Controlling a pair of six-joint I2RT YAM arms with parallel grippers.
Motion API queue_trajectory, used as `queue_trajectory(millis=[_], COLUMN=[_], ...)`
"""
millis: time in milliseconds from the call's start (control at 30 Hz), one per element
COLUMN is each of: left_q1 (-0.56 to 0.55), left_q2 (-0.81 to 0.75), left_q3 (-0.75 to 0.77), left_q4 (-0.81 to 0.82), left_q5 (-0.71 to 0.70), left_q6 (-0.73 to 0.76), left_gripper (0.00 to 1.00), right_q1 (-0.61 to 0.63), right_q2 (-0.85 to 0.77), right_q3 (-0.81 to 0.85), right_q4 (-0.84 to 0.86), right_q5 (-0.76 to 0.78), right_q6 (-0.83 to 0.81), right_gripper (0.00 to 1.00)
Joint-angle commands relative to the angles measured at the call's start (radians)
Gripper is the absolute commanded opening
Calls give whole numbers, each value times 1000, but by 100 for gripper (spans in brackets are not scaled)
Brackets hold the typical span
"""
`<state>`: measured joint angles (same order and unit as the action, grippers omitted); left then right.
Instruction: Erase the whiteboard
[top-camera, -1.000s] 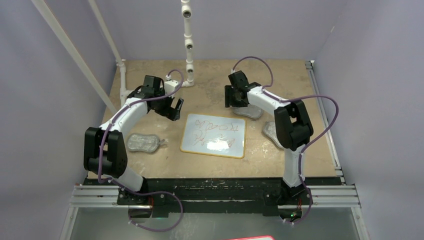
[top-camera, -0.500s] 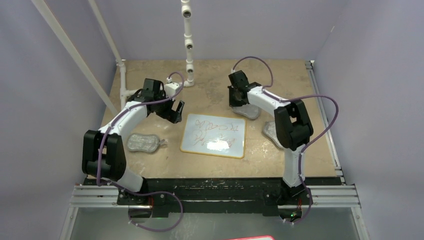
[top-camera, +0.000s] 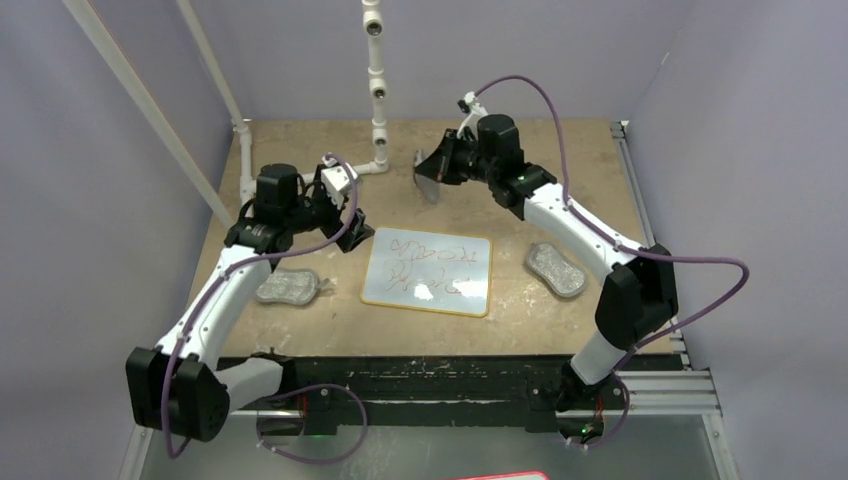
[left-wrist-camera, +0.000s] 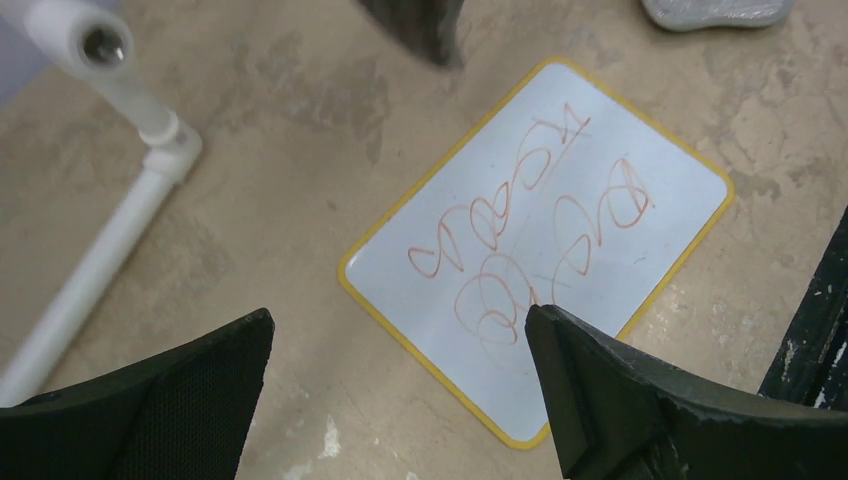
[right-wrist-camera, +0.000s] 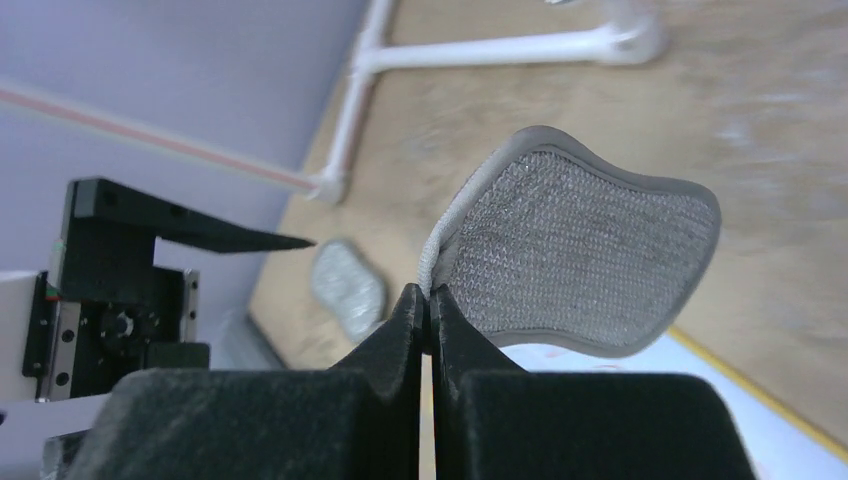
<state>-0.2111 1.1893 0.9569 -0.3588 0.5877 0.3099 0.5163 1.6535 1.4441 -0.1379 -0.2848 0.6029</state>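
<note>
The whiteboard (top-camera: 428, 270) lies flat mid-table, white with a yellow rim and red scribbles; the left wrist view shows it (left-wrist-camera: 540, 250) whole. My right gripper (top-camera: 442, 166) hangs above the table beyond the board's far edge, shut on the rim of a grey oval cloth pad (top-camera: 429, 177). In the right wrist view the pad (right-wrist-camera: 590, 255) stands up from the pinched jaws (right-wrist-camera: 428, 300), with a corner of the whiteboard (right-wrist-camera: 780, 450) below. My left gripper (top-camera: 345, 228) hovers off the board's far-left corner, open and holding nothing (left-wrist-camera: 400, 320).
A second grey pad (top-camera: 287, 287) lies left of the board and a third (top-camera: 556, 268) right of it. A white pipe stand (top-camera: 377, 90) rises at the back, its foot (left-wrist-camera: 130, 200) near my left gripper. Purple walls enclose the table.
My right gripper shut on the pad that lay by the board's far-right corner, lifted it and swung it left. My left arm stretched out; its gripper stayed open near the same corner.
</note>
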Motion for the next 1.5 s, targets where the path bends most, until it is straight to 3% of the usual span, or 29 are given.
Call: queue_trajectory(millis=[0,233,400,633,667,833,900,1033,1167,1300,1367,1467], left_q1=[-6,-74,-78,-79,-79,-79,-79,-79,-79,-79,-79,-79], left_q2=[-79,-157,-227,-247,-247,-237,-243,-282,-301,-309,-311,-296], left_q3=[-7,-34,-108,-143,-142,-117,-104,-105,-107,-111,-118,-108], left_q4=[107,101,130,191,200,214,198,205,229,273,287,281], left_q5=[148,101,49,-71,-66,-31,6,38,12,-10,6,-9], left_q6=[49,66,59,22,11,-22,-23,-31,-47,-76,-83,-93], left_gripper=[99,99,99,99,97,60,55,64,65,85,83,65], right_q1=[97,253,326,337,353,356,355,355,356,357,356,355], right_q2=[-24,-62,-112,-174,-182,-218,-229,-235,-220,-218,-223,-224], right_q3=[-67,-141,-170,-255,-265,-281,-285,-297,-297,-307,-318,-317], right_q4=[213,473,538,607,616,557,532,528,546,551,557,551], right_q5=[-138,-76,23,52,53,102,126,136,128,123,126,128], right_q6=[187,392,479,581,588,573,564,571,591,603,609,607], right_gripper=[0,0,0,0,0,0,0,0,0,0,0,0])
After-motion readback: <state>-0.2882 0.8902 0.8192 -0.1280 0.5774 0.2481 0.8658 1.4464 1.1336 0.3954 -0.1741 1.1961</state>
